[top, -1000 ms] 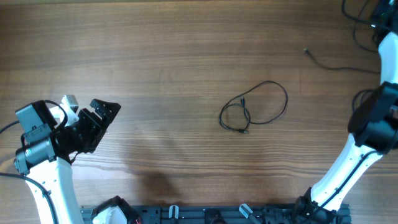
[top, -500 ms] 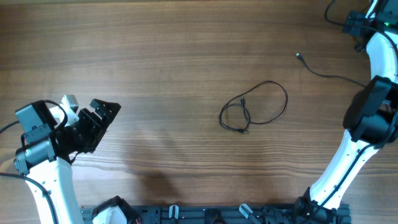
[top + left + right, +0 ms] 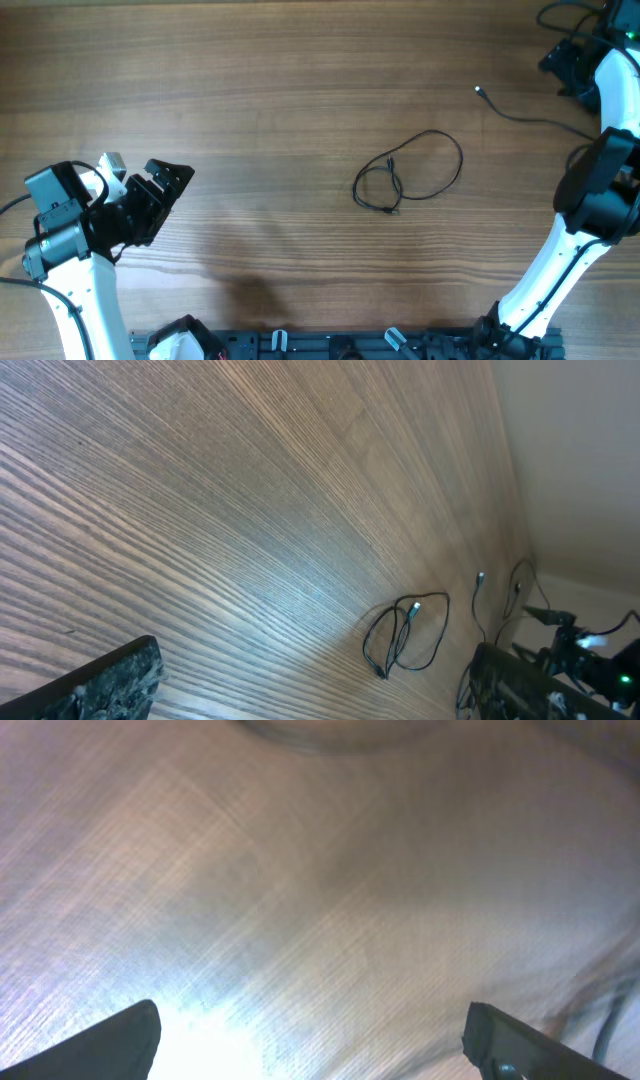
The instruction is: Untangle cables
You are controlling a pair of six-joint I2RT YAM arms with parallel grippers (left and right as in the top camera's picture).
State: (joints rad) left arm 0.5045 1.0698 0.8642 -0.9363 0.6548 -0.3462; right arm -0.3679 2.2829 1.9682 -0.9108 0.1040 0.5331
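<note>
Near the far right corner, right tool (image 3: 562,62) hovers released; left tool (image 3: 165,185) sits spread wide.

Wooden table (image 3: 250,80), looped black cable (image 3: 395,180), second cable (image 3: 525,118) apart.

Looped cable (image 3: 392,178) lies mid-table (image 3: 250,80); second cable (image 3: 520,117) lies behind it, rightward.

The right gripper (image 3: 562,62) has moved inward, and the stray cable's plug (image 3: 479,91) slid left.
</note>
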